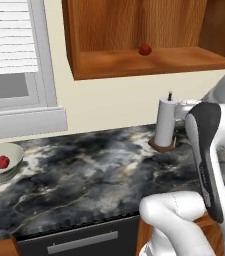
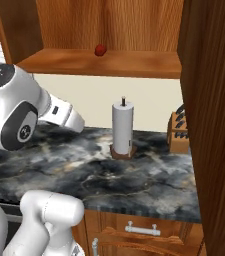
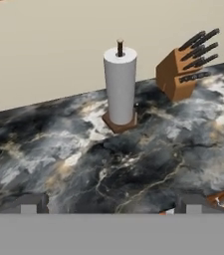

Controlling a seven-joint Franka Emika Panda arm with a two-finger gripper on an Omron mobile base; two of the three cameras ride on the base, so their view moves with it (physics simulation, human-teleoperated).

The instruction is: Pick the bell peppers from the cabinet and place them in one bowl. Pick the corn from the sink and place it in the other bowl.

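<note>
One red bell pepper [image 1: 145, 49] [image 2: 100, 49] sits on the shelf board of the wooden wall cabinet [image 1: 134, 64] [image 2: 134, 62]. A second bell pepper [image 1: 3, 161] lies inside the pale grey-beige bowl [image 1: 15, 167] at the counter's far left. My gripper [image 3: 111, 206] is open with nothing between its fingertips [image 3: 29, 204]. It hovers over the dark marble counter [image 3: 133, 164], facing the wall below the cabinet. The corn, the sink and the other bowl are out of view.
A paper towel roll [image 1: 165, 122] [image 2: 122, 127] [image 3: 120, 84] stands on the counter ahead of the gripper. A knife block [image 2: 178, 131] [image 3: 183, 69] is to its right. The open cabinet door [image 2: 214, 125] hangs at the right, and a window [image 1: 9, 50] is at the left.
</note>
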